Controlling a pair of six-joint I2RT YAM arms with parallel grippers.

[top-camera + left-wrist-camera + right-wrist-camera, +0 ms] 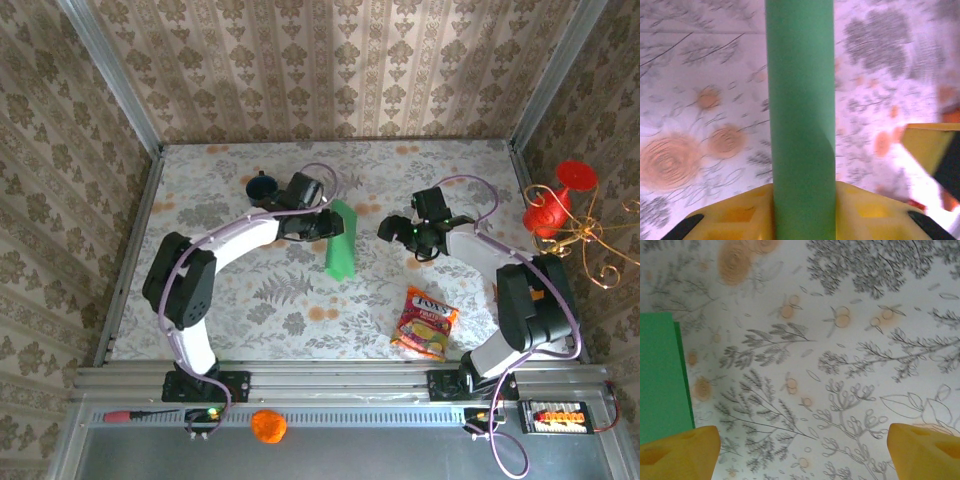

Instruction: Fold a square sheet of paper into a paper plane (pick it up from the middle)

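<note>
**Folded green strip taken up at the table's middle.** A long, narrow fold of green paper (340,243) is pictured on the flower-patterned table (230,310). It lies up and to the left of the snack packet (425,322), well apart from it.

Farthest left of the packet, a blue mug (262,186) is seen at the far side of the left arm.

Next comes the left gripper (322,227), set against the left side of the paper at the half lying farther from the packet. From the left wrist, the strip is shown running straight away from the camera between the yellow fingers (730,217). The fingers are set narrow and lie flush against both long edges, so the paper is caught between them. Its near end is cut off by the bottom of the frame. A shaded band is seen along one side of the strip, lower down. Whether the paper is raised off the cloth cannot be told.

Right of the paper, and up from the packet, the right gripper (388,230) is pointed towards the strip, with bare cloth between the two. Its jaws are held wide apart and nothing is gripped. In the right wrist view, patterned cloth is framed between the two yellow fingertips (680,452). A squared end of the green paper is seen just beyond the fingertip at the picture's left, outside the jaws.
</note>
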